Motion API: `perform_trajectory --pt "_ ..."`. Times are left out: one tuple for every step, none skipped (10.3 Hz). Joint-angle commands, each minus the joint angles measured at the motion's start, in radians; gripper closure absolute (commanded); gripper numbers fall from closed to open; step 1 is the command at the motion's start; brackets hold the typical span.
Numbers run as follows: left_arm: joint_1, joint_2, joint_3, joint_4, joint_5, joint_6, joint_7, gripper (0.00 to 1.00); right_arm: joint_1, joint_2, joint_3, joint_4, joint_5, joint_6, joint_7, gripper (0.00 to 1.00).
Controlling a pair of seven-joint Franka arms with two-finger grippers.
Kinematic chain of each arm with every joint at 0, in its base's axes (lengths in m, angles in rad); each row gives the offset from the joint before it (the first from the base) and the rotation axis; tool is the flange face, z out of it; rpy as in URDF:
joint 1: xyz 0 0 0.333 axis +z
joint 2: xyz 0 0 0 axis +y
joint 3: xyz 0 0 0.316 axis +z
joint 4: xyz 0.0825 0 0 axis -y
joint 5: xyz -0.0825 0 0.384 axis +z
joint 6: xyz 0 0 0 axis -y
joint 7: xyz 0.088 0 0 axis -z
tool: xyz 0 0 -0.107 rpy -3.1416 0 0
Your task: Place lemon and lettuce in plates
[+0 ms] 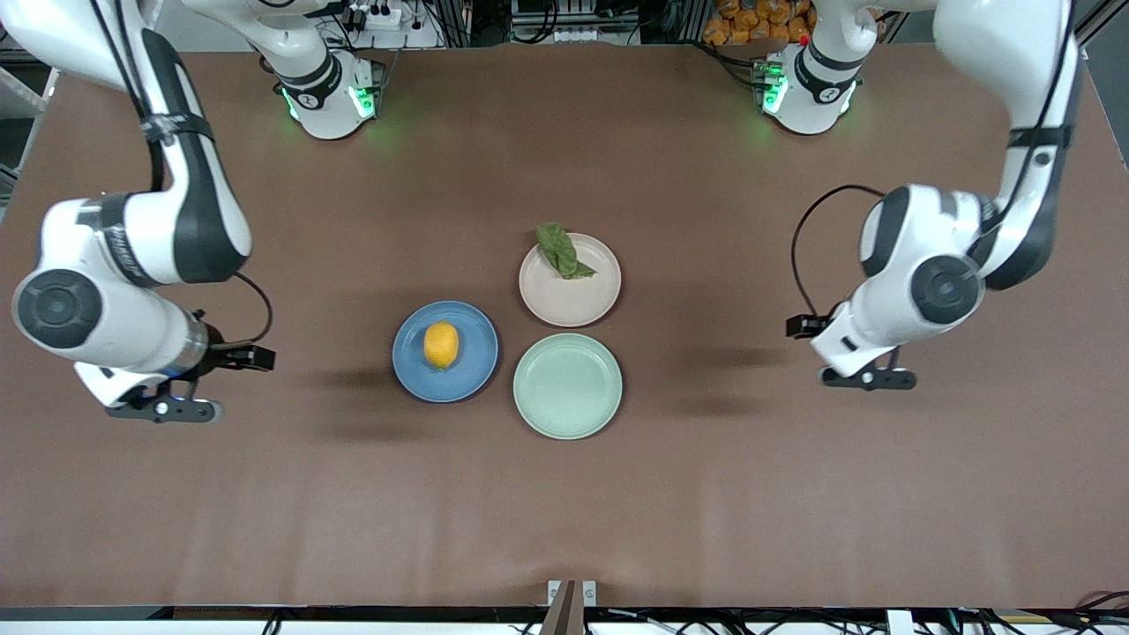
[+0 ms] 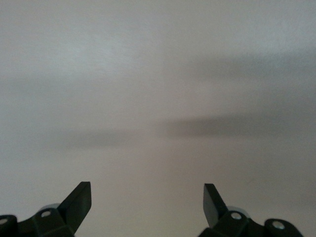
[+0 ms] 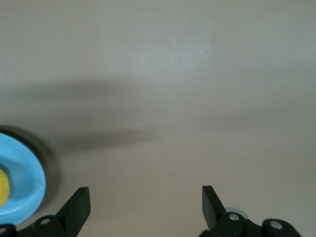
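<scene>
The lemon (image 1: 441, 345) lies in the middle of the blue plate (image 1: 473, 373). The lettuce (image 1: 561, 251) lies on the beige-pink plate (image 1: 573, 300), its end hanging over the rim toward the robot bases. My right gripper (image 1: 163, 408) is open and empty over bare table toward the right arm's end, apart from the blue plate; the right wrist view shows the blue plate (image 3: 24, 190), a sliver of the lemon (image 3: 3, 193) and the gripper (image 3: 146, 205). My left gripper (image 1: 869, 377) is open and empty over bare table toward the left arm's end; it (image 2: 147, 202) shows only table.
A pale mint-green plate (image 1: 567, 385) sits empty, nearer to the front camera than the beige-pink plate and beside the blue one. The brown table (image 1: 794, 494) spreads wide round the three plates.
</scene>
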State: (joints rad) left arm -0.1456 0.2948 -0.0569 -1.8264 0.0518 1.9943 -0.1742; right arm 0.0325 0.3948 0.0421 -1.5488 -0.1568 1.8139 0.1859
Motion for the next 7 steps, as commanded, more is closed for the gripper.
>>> perform_trajectory --pt "0.039 -0.149 -0.003 -0.065 -0.040 0.012 0.009 0.00 -0.026 -0.069 -0.001 -0.022 0.025 -0.037 -0.025 0.00" --pt "0.066 -0.178 -0.029 -0.060 -0.038 0.011 0.007 0.00 -0.028 -0.089 -0.007 -0.022 0.025 -0.063 -0.028 0.00" --pt "0.069 -0.199 -0.032 -0.050 -0.038 0.011 0.005 0.00 -0.029 -0.118 -0.010 -0.022 0.031 -0.086 -0.028 0.00" --pt "0.070 -0.222 -0.034 -0.045 -0.038 0.011 0.005 0.00 -0.031 -0.146 -0.011 -0.022 0.061 -0.125 -0.025 0.00" --pt "0.072 -0.241 -0.034 -0.044 -0.036 0.011 0.007 0.00 -0.033 -0.180 -0.016 -0.022 0.081 -0.148 -0.025 0.00" --pt "0.084 -0.271 -0.034 -0.044 -0.038 0.001 0.015 0.00 -0.029 -0.212 -0.025 -0.022 0.083 -0.172 -0.023 0.00" --pt "0.083 -0.293 -0.035 -0.027 -0.036 -0.065 0.018 0.00 -0.028 -0.246 -0.025 -0.022 0.086 -0.189 -0.022 0.00"
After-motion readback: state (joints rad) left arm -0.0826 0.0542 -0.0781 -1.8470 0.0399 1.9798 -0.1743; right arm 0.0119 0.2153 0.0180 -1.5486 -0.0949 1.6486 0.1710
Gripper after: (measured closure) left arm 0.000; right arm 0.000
